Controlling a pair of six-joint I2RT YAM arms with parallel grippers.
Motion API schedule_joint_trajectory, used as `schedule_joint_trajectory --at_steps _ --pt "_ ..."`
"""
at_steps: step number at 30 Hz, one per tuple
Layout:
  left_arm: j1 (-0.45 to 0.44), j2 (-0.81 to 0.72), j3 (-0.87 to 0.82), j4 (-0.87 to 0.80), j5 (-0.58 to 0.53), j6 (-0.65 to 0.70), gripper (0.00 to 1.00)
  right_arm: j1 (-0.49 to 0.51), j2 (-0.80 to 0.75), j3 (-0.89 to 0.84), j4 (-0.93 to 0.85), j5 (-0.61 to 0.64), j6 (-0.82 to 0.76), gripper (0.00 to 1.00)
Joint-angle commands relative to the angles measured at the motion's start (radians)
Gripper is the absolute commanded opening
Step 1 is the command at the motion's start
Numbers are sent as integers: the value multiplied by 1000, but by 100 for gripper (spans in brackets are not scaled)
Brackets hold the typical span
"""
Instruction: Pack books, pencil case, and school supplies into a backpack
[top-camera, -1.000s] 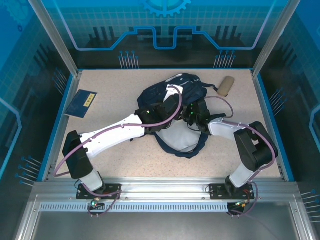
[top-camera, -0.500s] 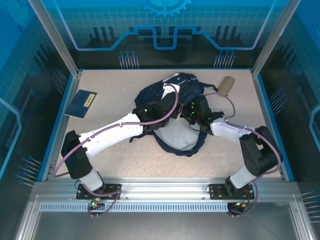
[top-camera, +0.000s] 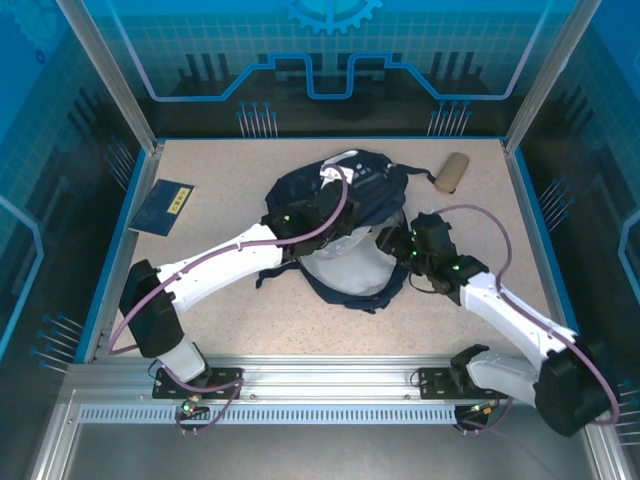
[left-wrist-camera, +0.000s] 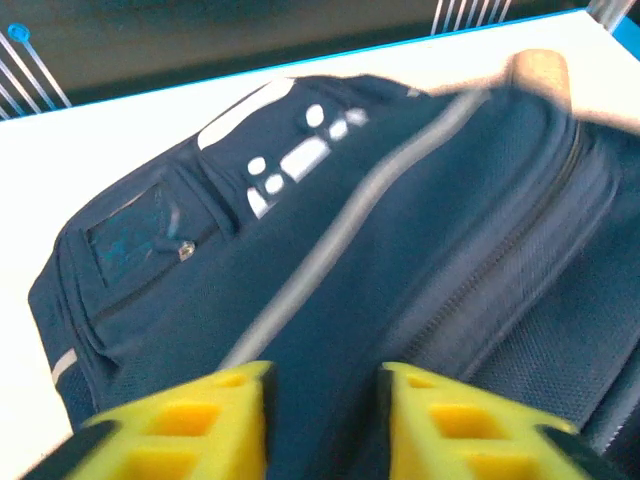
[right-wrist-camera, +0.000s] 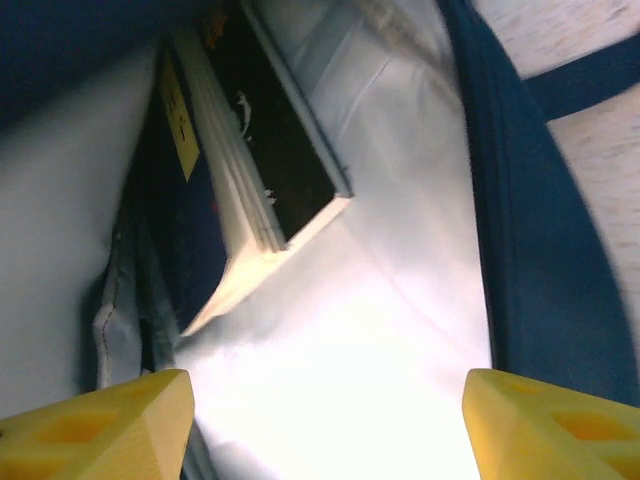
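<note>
Large navy fabric backpack lies mid-counter, mouth open. We see a black softcover book inside it. Thin navy book and tan oblong pencil case remain to pack. Left fingers parted, right fingers spread wide; left holds the backpack's raised flap, right is empty.
</note>
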Motion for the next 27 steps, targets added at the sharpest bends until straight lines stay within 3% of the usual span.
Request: schedule_joint_trajectory --at_steps 1,4,9,14,19,27 --pt "51 -87 -46 88 74 -56 54 0 -102 -26 -190 144 -71 79" --pt "107 -131 -131 102 113 -136 78 -22 -173 -26 -284 206 -107 91" --pt "207 -186 -262 99 157 -206 90 -78 -181 22 -317 123 -207 96" --pt "377 -235 -359 74 174 -211 99 -98 -129 56 -276 27 -241 99" --pt "589 -258 -413 108 227 -163 99 -102 -63 74 -239 -24 -230 100" --pt "876 -87 -396 128 296 -201 99 -116 39 123 -205 -107 -257 100"
